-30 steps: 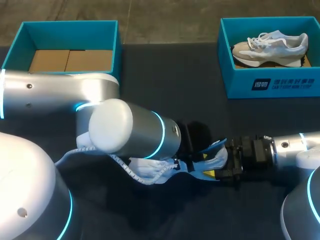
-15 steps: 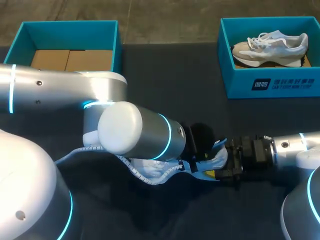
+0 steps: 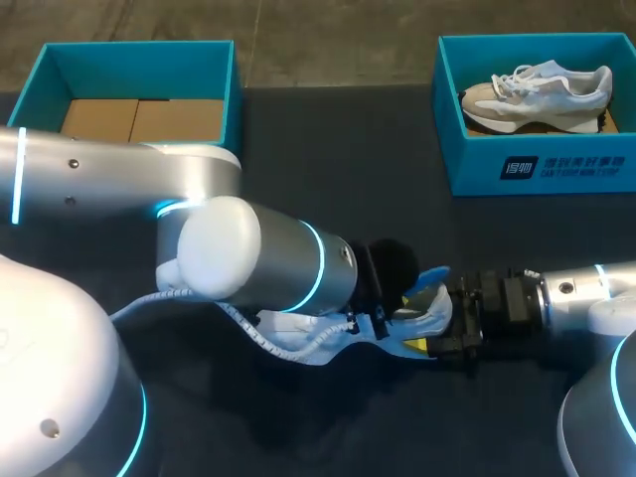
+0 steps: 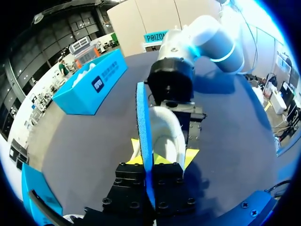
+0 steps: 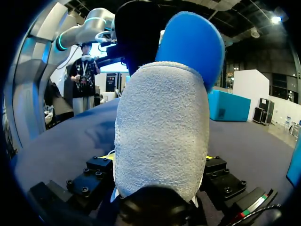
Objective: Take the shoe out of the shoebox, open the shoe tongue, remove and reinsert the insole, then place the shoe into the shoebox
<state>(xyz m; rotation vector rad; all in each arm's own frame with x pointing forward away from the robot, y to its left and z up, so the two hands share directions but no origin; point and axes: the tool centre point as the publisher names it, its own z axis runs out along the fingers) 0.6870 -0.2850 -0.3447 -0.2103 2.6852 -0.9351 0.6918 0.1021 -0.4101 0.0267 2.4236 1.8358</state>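
— Scanning from your left, what do you see?
— A teal shoebox (image 3: 214,75) sits at the table's (image 3: 348,159) far left corner. Your left gripper (image 4: 149,172) is clamped on the blue insole (image 4: 143,127), holding it on edge just beside the heel of the white shoe (image 3: 298,340), which lies near the table's middle.
— And to your right?
— Your right gripper (image 3: 429,333) pinches the shoe's heel from both sides. At the far right corner, a second shoebox (image 3: 537,164) holds another shoe (image 3: 537,89).
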